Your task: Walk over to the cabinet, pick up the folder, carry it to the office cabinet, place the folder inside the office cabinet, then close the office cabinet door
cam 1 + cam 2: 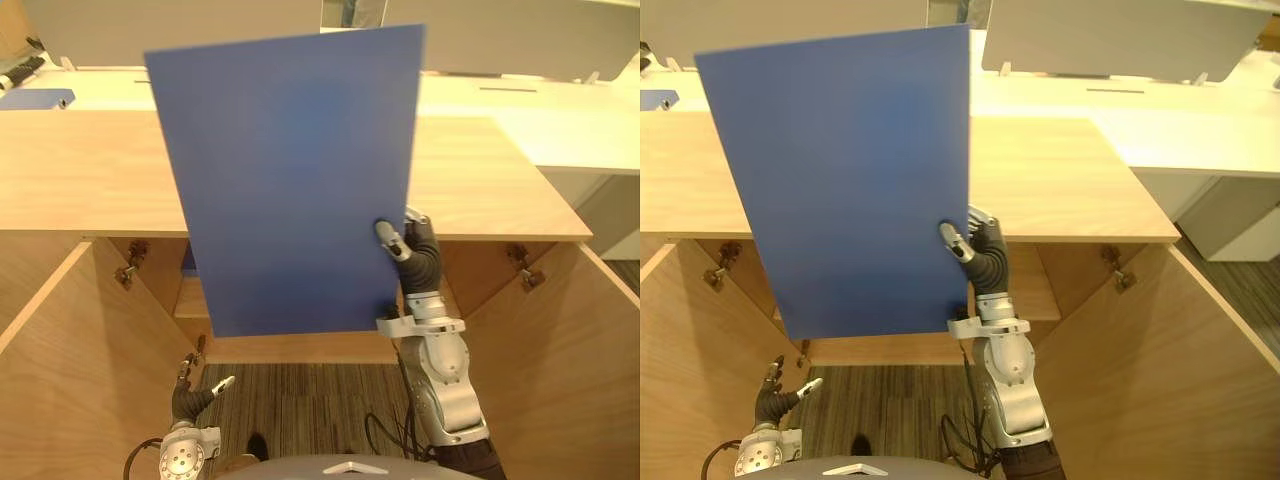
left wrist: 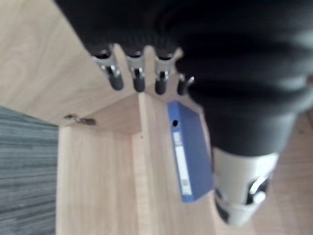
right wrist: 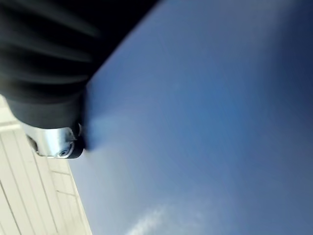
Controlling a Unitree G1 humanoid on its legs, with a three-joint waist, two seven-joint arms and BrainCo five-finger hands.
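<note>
Right hand point(image 1: 405, 250) is pinching the blue folder point(image 1: 290, 170) at its edge, thumb on the near face and fingers wrapping behind, holding it upright above the open front of the cabinet point(image 1: 480, 190). Doing this step well probably means lowering the folder and turning it edge-on, so it is clearing the cabinet's top and sliding in beside the blue binder point(image 2: 188, 156) already inside the cabinet. Left hand point(image 1: 195, 395) is hanging low by the cabinet's left door point(image 1: 60, 350), fingers relaxed and empty.

No writing can be read; the white label point(image 2: 180, 165) on the blue binder's point(image 2: 191, 161) spine in the cabinet point(image 2: 98, 186) is too small.
</note>
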